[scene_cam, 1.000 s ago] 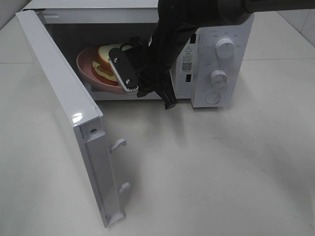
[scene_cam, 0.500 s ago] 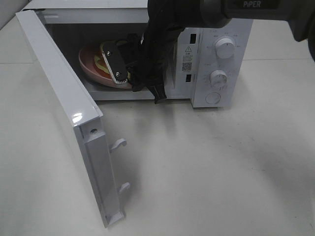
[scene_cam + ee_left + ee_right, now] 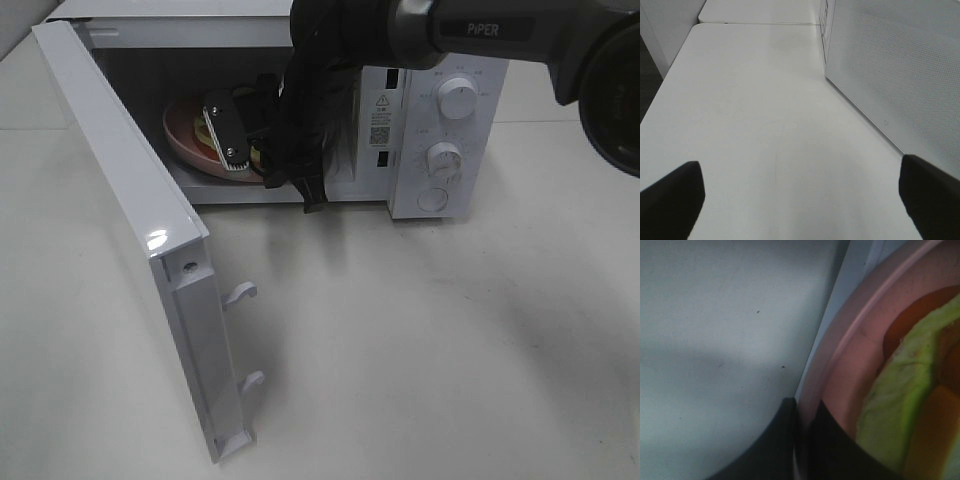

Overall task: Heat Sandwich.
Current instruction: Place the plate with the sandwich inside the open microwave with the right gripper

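The sandwich (image 3: 900, 405), yellowish-green bread with orange-red filling, lies on a pink round plate (image 3: 855, 340). My right gripper (image 3: 805, 450) is shut on the plate's rim, one dark finger on each side of it. In the exterior high view the plate (image 3: 183, 135) sits tilted inside the open microwave (image 3: 440, 110), the right gripper (image 3: 238, 160) holds its near edge, and only a sliver of the sandwich (image 3: 207, 128) shows past the arm. My left gripper (image 3: 800, 200) is open over bare table beside the microwave's side wall (image 3: 900, 65).
The microwave door (image 3: 130, 200) stands swung out to the left, with its latch hooks facing the table's middle. The control panel with two knobs (image 3: 445, 155) is to the right of the cavity. The right arm fills much of the opening.
The right gripper has carried the plate with the sandwich leftward and deeper into the microwave cavity. The left gripper stays open.
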`<action>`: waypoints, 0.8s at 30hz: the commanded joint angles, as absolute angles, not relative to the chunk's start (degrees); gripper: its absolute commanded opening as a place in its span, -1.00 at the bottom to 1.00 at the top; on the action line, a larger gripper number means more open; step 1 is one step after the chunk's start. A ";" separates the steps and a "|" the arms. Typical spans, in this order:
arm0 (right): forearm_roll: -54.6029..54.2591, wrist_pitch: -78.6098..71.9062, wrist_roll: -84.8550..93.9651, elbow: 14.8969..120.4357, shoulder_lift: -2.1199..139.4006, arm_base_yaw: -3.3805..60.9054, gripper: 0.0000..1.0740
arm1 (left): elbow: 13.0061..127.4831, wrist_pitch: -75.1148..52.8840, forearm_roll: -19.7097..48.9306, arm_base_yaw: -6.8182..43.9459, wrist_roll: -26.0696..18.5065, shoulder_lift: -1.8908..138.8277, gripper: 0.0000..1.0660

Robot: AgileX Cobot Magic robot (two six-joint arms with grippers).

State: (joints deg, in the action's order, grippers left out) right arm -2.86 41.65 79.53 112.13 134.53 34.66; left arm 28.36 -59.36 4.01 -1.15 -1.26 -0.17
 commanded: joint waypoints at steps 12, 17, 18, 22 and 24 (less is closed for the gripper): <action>0.63 36.55 71.33 112.82 134.87 34.72 -0.08 | 28.25 -58.90 4.13 -1.32 -1.03 -1.43 0.90; 1.26 35.01 68.01 112.82 134.87 34.72 0.23 | 28.25 -58.90 4.13 -1.32 -1.03 -1.43 0.90; 1.26 35.01 68.01 112.82 134.87 34.72 0.23 | 28.25 -58.90 4.13 -1.32 -1.03 -1.43 0.90; 1.26 35.12 67.90 112.82 134.87 34.72 0.24 | 28.25 -58.90 4.13 -1.32 -1.03 -1.43 0.90; 1.26 35.12 67.49 112.82 134.87 34.72 0.24 | 28.25 -58.90 4.13 -1.32 -1.03 -1.43 0.90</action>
